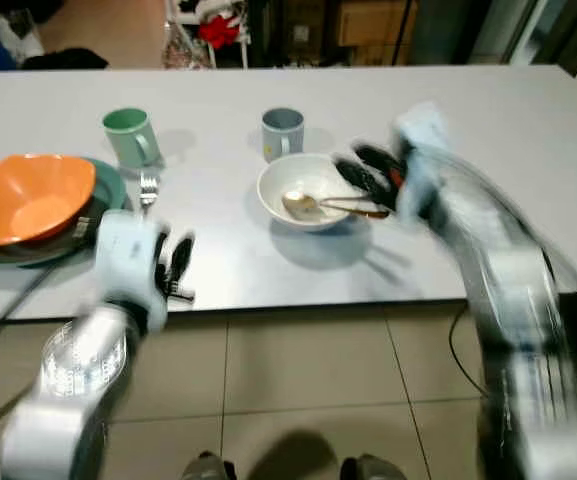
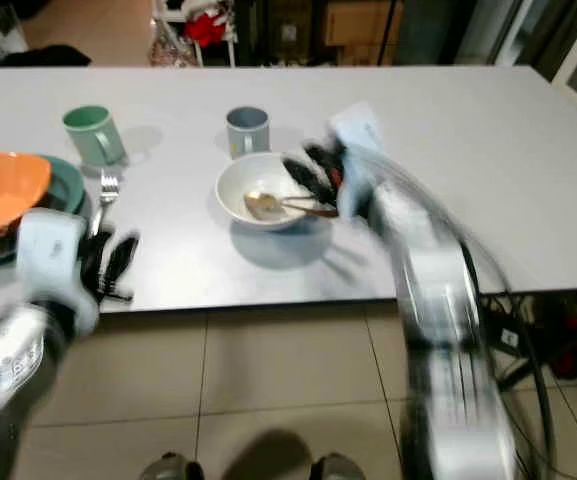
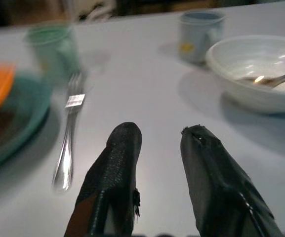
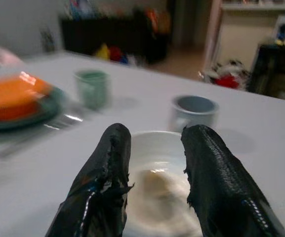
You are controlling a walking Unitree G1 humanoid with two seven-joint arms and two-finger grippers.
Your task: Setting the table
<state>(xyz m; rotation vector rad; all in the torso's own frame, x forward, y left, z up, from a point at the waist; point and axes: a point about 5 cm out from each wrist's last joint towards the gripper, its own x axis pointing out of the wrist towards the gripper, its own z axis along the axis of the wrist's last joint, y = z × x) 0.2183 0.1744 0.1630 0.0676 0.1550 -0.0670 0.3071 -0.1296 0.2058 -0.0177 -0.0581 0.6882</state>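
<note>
1. Spoon (image 1: 320, 205) lies in the white bowl (image 1: 303, 184), just beside our right hand (image 1: 371, 176), whose fingers stand narrowly parted, holding nothing.
2. Its long axis runs across the bowl, handle over the rim toward that hand.
3. Our left hand (image 1: 171, 263), fingers slightly apart and empty, hovers at the counter (image 1: 488, 130) edge near the fork (image 1: 148, 187).
4. Beyond sit an orange bowl (image 1: 28, 197), green mug (image 1: 130, 136) and grey mug (image 1: 282, 132).

Grey table (image 1: 488, 130): mugs (image 1: 130, 135), bowl (image 1: 308, 190), fork (image 1: 148, 187), plate (image 1: 108, 185).
</note>
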